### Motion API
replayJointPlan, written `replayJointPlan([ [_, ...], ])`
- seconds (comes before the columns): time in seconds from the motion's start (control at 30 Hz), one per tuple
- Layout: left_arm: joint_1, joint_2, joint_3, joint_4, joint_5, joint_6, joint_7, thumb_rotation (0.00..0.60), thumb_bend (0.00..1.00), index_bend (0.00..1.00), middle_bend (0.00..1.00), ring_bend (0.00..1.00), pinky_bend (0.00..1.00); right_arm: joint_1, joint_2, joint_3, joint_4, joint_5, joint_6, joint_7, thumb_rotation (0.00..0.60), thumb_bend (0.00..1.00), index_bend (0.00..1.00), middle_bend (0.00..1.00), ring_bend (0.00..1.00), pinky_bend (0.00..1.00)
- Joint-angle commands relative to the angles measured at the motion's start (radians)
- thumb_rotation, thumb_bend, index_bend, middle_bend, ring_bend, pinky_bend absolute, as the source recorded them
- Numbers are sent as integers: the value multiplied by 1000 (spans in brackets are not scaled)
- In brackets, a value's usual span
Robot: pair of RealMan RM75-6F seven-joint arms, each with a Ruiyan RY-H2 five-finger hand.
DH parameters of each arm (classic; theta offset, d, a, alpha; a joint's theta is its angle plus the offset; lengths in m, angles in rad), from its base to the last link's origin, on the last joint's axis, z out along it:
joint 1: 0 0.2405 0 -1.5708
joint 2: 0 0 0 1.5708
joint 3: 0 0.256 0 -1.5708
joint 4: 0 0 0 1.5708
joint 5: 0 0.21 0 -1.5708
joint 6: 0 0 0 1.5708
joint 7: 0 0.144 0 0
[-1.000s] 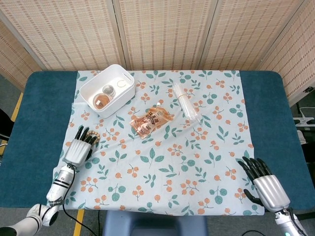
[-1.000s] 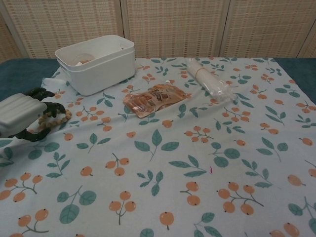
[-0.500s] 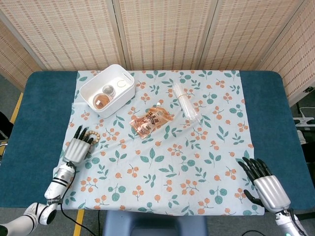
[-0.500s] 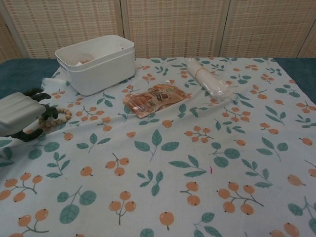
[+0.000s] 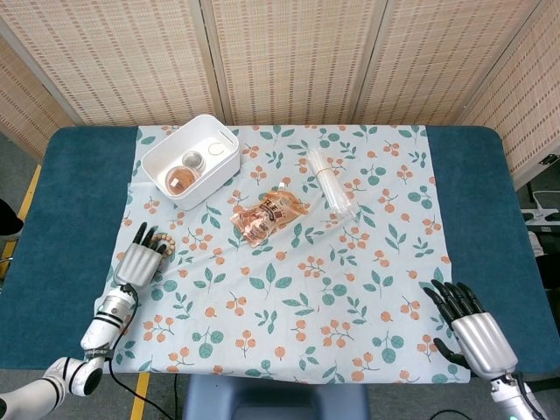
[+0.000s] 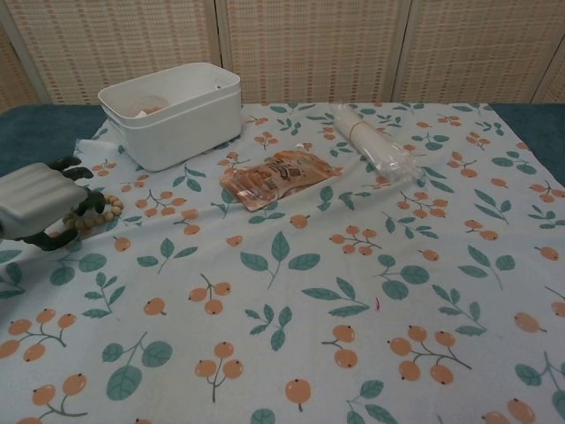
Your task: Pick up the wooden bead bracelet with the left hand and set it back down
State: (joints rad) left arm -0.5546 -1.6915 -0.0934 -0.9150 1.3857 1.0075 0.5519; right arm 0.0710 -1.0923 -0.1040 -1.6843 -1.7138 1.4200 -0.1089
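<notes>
One relation governs the next move: the wooden bead bracelet lies at the fingertips of the left robot hand, at the left edge of the chest view, low over the floral cloth on the counter. The dark fingers curl around the strand; whether it is gripped or merely touched cannot be determined. The palm hides part of the loop. The right robot hand, lower right in the head view, has its fingers apart, holds nothing, and is well apart.
</notes>
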Motion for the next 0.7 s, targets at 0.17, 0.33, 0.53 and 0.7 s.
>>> replayJointPlan([
  [0.17, -6, 5, 6, -21, -56, -51, 113, 600, 448, 324, 383, 95, 35, -3, 4, 0, 1, -3, 7, 7, 600, 240, 0, 0, 0, 0],
  [0.33, -11, -6, -3, -11, -75, -37, 153, 600, 453, 448, 495, 163, 45, -2, 5, -1, 1, -3, 5, 8, 600, 240, 0, 0, 0, 0],
  [0.53, -19, -9, 1, 9, -118, -84, 203, 600, 453, 495, 574, 225, 52, -3, 5, 1, 1, -4, 9, 9, 600, 241, 0, 0, 0, 0],
  [0.7, -23, 9, -4, -23, -159, -103, 253, 600, 452, 460, 548, 215, 47, -3, 4, 1, 1, -4, 6, 7, 600, 240, 0, 0, 0, 0],
])
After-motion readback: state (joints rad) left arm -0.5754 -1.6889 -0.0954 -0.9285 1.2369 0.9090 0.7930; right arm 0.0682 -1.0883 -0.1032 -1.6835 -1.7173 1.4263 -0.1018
